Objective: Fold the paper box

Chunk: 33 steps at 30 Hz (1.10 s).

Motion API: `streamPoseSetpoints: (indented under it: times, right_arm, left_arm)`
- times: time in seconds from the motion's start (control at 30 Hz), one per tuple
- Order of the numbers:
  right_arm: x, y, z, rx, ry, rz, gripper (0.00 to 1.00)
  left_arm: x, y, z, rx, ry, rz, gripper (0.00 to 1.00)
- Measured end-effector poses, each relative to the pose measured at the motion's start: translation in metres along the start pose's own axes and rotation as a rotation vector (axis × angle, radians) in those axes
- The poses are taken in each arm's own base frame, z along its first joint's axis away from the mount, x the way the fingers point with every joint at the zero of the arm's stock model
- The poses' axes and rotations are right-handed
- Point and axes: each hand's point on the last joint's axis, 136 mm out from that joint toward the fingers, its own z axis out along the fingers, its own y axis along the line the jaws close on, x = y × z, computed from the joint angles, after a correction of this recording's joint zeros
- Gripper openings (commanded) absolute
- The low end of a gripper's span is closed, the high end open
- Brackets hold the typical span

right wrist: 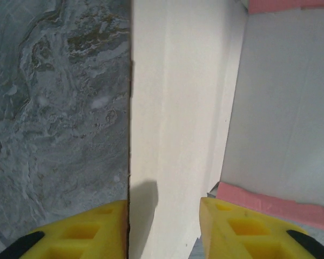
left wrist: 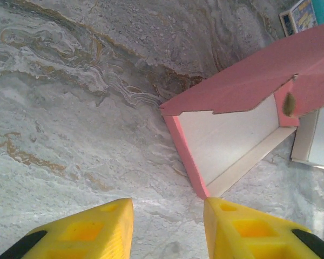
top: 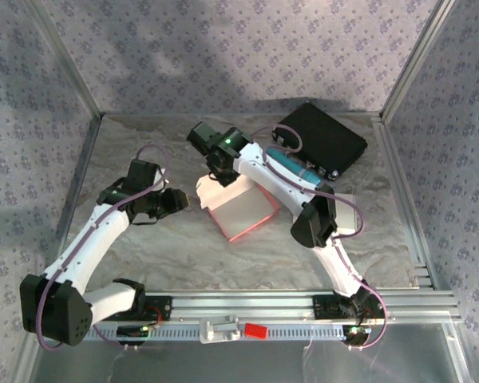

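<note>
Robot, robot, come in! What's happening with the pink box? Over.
Left claw open, empty, facing the pink box. Right claw open over its white flap. Box not closed yet. Black case behind, not blocking.

The fingers [left wrist: 97, 229] on both my claws are yellow with black parts further back. The paper box [top: 238, 209] is pink outside and white inside. The tabletop [top: 184, 247] is grey with swirly white and brown lines. The walls [top: 223, 48] are pale purple with little flowers. The flat box [top: 323, 140] at the tabletop's far right corner is black.
</note>
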Motion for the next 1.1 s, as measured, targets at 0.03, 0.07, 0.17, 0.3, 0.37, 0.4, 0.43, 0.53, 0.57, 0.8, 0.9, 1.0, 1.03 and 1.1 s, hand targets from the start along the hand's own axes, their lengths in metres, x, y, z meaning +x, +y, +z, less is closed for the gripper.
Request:
streamPoseSetpoints:
  times: [0.03, 0.07, 0.17, 0.3, 0.37, 0.4, 0.43, 0.53, 0.57, 0.8, 0.9, 1.0, 1.03, 1.1]
  right_arm:
    - [-0.004, 0.003, -0.005, -0.019, -0.007, -0.044, 0.42]
    - [-0.009, 0.007, -0.011, -0.041, -0.014, -0.092, 0.43]
    - [-0.029, 0.019, -0.035, -0.13, -0.047, -0.291, 0.44]
    - [-0.065, 0.022, -0.075, -0.271, -0.08, -0.655, 0.49]
    - [-0.084, 0.012, -0.088, -0.338, -0.067, -0.817, 0.49]
    - [-0.096, 0.003, -0.092, -0.366, -0.058, -0.89, 0.49]
    - [-0.107, -0.005, -0.093, -0.386, -0.049, -0.947, 0.49]
    - [-0.139, -0.025, -0.082, -0.442, 0.006, -1.076, 0.51]
    - [-0.147, -0.031, -0.074, -0.459, 0.031, -1.104, 0.51]
    - [-0.147, -0.058, 0.006, -0.52, 0.246, -1.328, 0.51]
    - [-0.134, -0.065, 0.039, -0.535, 0.349, -1.383, 0.51]
    - [-0.131, -0.063, 0.062, -0.539, 0.394, -1.416, 0.51]
    - [-0.131, -0.059, 0.067, -0.546, 0.398, -1.425, 0.51]
    - [-0.132, -0.052, 0.072, -0.565, 0.398, -1.437, 0.51]
  left_arm:
    - [0.0, 0.0, 0.002, 0.0, 0.002, 0.021, 0.4]
    - [-0.001, -0.001, 0.003, 0.002, 0.0, 0.038, 0.4]
    - [-0.003, -0.006, 0.004, 0.014, -0.007, 0.103, 0.42]
    - [0.001, -0.019, 0.01, 0.035, -0.006, 0.204, 0.43]
    - [0.002, -0.023, 0.016, 0.037, 0.002, 0.237, 0.44]
    - [0.002, -0.023, 0.02, 0.033, 0.005, 0.25, 0.44]
    - [0.001, -0.021, 0.023, 0.018, 0.006, 0.258, 0.44]
    - [-0.008, -0.012, 0.029, -0.052, -0.005, 0.273, 0.44]
    - [-0.012, -0.01, 0.03, -0.069, -0.014, 0.275, 0.44]
    - [-0.031, -0.011, 0.033, -0.094, -0.034, 0.267, 0.46]
    - [-0.034, -0.008, 0.042, -0.108, -0.012, 0.256, 0.46]
    - [-0.036, -0.003, 0.048, -0.12, 0.005, 0.241, 0.46]
    - [-0.037, -0.002, 0.049, -0.124, 0.008, 0.236, 0.46]
    - [-0.041, -0.002, 0.052, -0.126, 0.012, 0.228, 0.46]
